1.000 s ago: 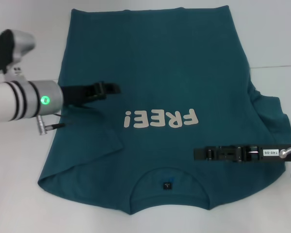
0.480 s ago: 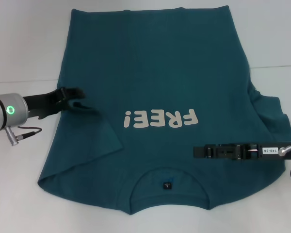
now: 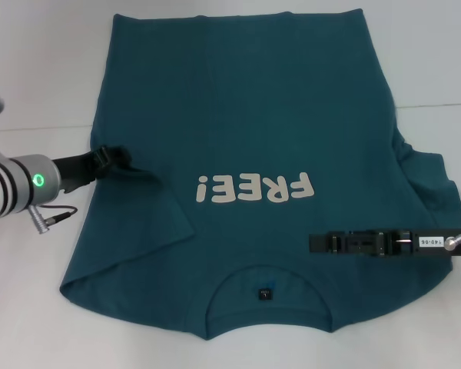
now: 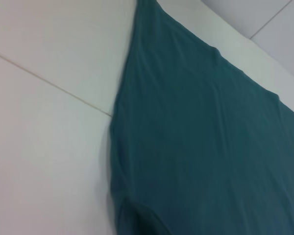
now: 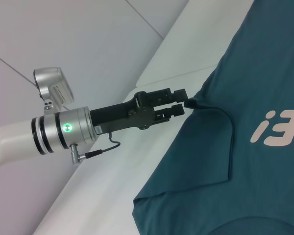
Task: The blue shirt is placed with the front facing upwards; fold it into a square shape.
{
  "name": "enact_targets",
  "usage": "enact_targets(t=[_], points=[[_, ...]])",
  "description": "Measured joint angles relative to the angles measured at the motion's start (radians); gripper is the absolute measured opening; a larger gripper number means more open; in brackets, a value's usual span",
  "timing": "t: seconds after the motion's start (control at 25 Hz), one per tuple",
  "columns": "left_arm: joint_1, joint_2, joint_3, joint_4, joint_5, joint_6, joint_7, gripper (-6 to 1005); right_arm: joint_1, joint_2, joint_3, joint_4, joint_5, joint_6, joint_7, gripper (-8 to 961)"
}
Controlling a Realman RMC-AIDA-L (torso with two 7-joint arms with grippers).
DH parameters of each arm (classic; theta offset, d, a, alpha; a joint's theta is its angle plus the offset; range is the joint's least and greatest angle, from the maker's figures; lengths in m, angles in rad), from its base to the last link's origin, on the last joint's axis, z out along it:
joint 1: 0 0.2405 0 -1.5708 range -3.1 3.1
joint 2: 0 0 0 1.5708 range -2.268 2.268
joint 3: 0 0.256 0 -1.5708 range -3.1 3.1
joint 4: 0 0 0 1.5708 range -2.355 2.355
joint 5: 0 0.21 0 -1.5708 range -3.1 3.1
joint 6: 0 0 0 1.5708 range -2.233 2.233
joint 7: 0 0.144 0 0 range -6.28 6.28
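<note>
A blue shirt (image 3: 253, 154) lies spread print-up across the middle of a white desk (image 3: 38, 84), its collar toward the near edge and its hem toward the far edge. The left sleeve is already turned in over the body, and the left pincer (image 3: 123, 156) sits at the shirt's left edge with a small peak of cloth at its tips; the right wrist view shows its fingers (image 5: 179, 93) slightly parted beside that peak, and whether they actually clamp it cannot be told. The right pincer (image 3: 316, 243) reaches in low from the desk's right edge over the shirt near the collar, and its opening cannot be judged. The step in hand looks like the fold of the left side. To do it well, the left pincer should take the doubled edge firmly, lift just enough to clear the body, and carry it straight toward the print, keeping the crease parallel to the side seam.
</note>
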Motion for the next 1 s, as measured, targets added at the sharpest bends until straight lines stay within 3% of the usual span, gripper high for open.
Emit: enact_targets(t=[0.28, 0.48, 0.68, 0.88, 1.0], points=[[-0.040, -0.008, 0.023, -0.045, -0.001, -0.056, 0.002, 624, 0.000, -0.001, 0.002, 0.000, 0.000, 0.001, 0.000, 945], [-0.052, -0.026, 0.022, -0.018, -0.031, -0.040, 0.025, 630, -0.001, -0.001, 0.002, 0.000, 0.000, 0.001, 0.000, 944], [-0.054, -0.029, 0.021, -0.006, -0.076, -0.017, 0.064, 636, -0.001, -0.001, 0.006, 0.000, 0.000, 0.001, -0.008, 944], [-0.014, -0.017, 0.021, 0.033, -0.069, 0.083, 0.078, 642, -0.002, 0.001, 0.031, 0.000, 0.001, 0.001, -0.022, 944], [0.060, -0.014, 0.013, 0.126, -0.075, 0.247, 0.159, 646, -0.001, 0.002, 0.049, 0.000, 0.002, -0.002, -0.026, 944]])
